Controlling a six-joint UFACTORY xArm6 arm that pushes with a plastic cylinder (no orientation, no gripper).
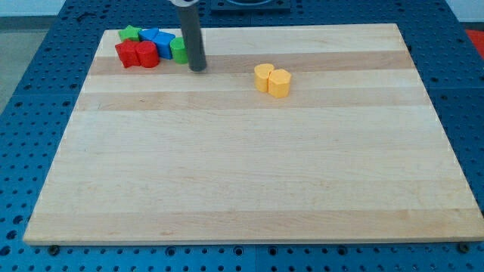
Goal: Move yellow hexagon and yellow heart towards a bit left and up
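A yellow hexagon and a yellow heart stand touching each other on the wooden board, right of centre near the view's top. My tip rests on the board well to the left of the two yellow blocks, apart from them. It stands just right of a green round block, close to it or touching it.
A cluster sits at the view's top left: a green star, a blue block, a red block and another red block. The board lies on a blue perforated table.
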